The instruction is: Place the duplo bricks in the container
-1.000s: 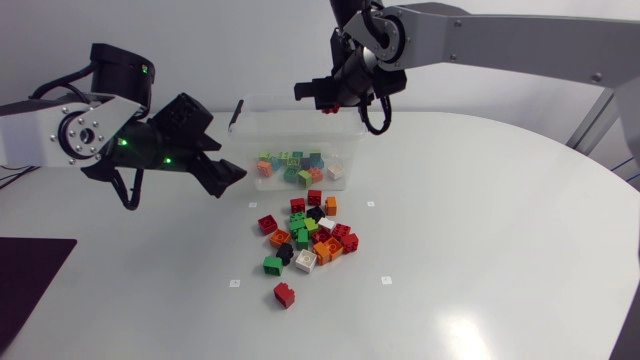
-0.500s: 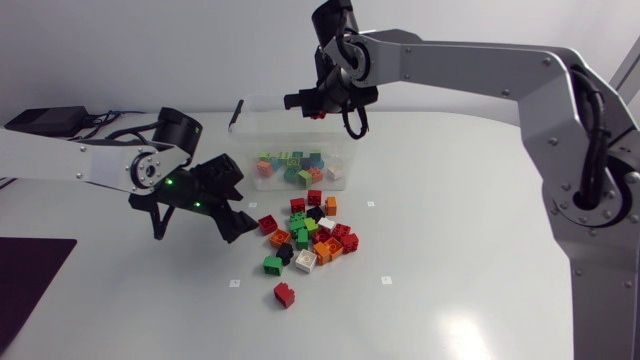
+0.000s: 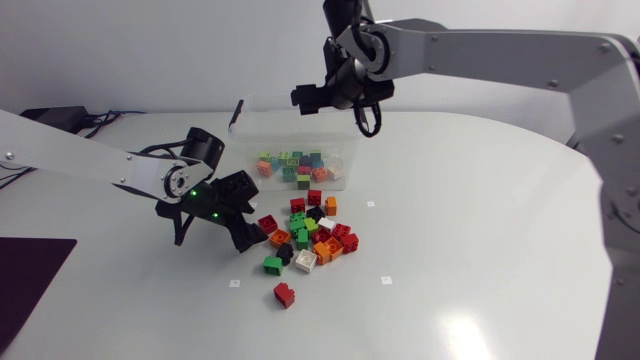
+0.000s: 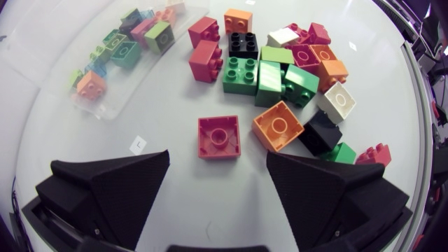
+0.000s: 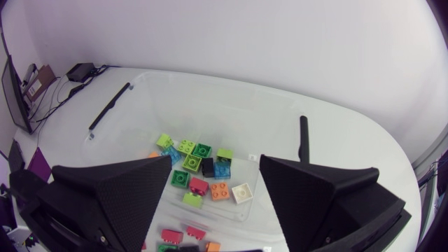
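Left fingers (image 4: 105, 189) gape toward red brick (image 4: 218, 137), orange brick (image 4: 278, 126) just beside.

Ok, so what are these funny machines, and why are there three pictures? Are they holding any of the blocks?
They are two robot arms at a white table, tidying duplo bricks into a clear container. One picture looks down from a camera above the table. The other two come from small cameras on each arm's wrist, so the black wedges at the lower edge are that arm's own fingers. The left gripper is open and low over the table. An upside-down red brick lies just ahead of its fingers, beside the pile of bricks. The right gripper is open above the container, which has some bricks in it. Neither gripper holds anything.
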You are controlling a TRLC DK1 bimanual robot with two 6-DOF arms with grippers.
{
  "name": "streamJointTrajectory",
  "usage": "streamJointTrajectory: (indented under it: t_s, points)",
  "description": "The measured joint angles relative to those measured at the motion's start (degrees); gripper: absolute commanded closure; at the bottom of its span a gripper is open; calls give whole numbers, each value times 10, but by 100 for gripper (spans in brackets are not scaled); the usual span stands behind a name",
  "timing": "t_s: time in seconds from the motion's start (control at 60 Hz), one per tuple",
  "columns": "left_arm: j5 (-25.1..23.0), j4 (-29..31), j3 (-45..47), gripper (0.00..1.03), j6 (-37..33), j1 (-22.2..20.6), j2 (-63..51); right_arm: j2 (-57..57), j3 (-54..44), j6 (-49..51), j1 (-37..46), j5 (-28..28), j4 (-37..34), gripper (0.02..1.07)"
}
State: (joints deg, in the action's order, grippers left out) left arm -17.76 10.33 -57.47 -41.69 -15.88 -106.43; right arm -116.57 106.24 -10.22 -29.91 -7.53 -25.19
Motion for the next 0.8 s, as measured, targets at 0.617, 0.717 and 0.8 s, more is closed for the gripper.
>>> streamJointTrajectory:
  t_s: [0.617, 0.717, 0.8]
  points:
    - [-29, -19, -53, 35, -17, 1, -66, 297, -410, 25, -8, 48, 57, 13]
    - [-31, -19, -53, 48, -19, 1, -71, 313, -445, 31, -8, 54, 57, 12]
    - [-35, -19, -55, 63, -19, 1, -74, 315, -463, 35, -8, 61, 57, 13]
